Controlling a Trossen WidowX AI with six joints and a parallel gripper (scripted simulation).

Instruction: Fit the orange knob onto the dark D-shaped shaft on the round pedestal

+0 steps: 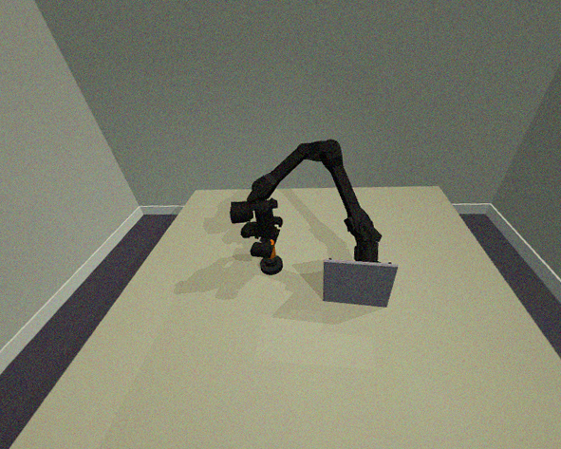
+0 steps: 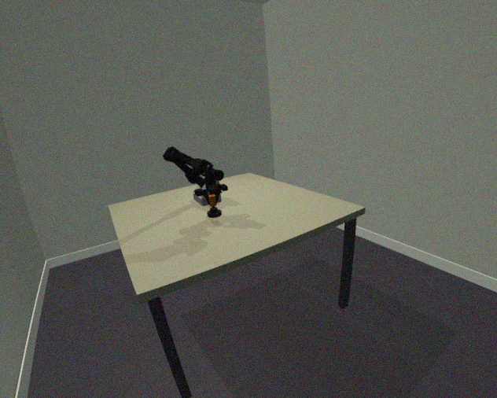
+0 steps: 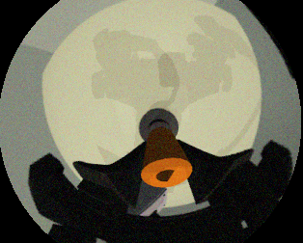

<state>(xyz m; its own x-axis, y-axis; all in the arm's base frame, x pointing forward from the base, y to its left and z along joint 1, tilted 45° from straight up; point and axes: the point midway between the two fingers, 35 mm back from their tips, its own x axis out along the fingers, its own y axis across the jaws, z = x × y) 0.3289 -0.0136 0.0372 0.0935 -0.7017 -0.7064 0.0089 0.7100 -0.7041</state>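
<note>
The gripper [image 3: 157, 181] clenches the knob [image 3: 165, 158] by its sides above the pedestal [image 3: 159, 121]; it looks light, rigid, likely slick.

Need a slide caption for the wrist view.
Jaws clamp the orange knob directly above the round pedestal.
</note>
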